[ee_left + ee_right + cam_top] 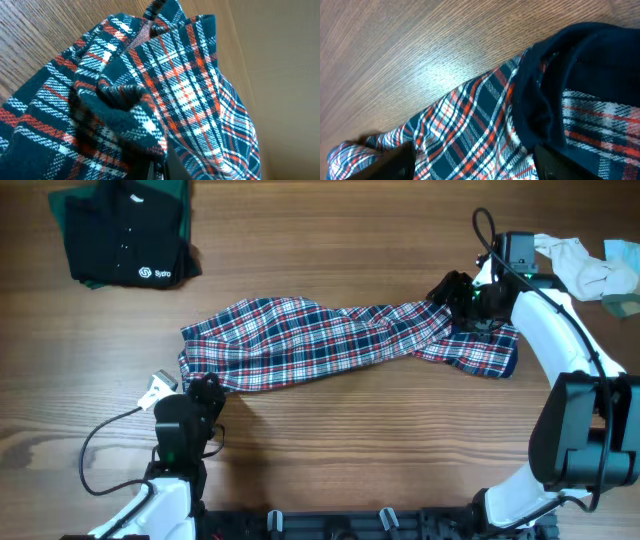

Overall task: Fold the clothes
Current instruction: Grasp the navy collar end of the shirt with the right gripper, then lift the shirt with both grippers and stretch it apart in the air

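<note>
A blue, red and white plaid shirt (340,340) lies bunched in a long strip across the middle of the table. My left gripper (205,392) is at its lower left corner. In the left wrist view the jaws (162,170) are shut on a fold of the plaid cloth (170,95). My right gripper (457,290) is over the shirt's right end. In the right wrist view its fingers (475,161) are wide apart with plaid cloth (470,120) and a dark blue collar band (540,100) between and beyond them.
A folded black shirt (125,235) with a white logo lies on a green garment at the back left. A cream cloth (580,265) and a teal cloth (622,252) lie at the back right. Bare wood table (330,460) runs along the front.
</note>
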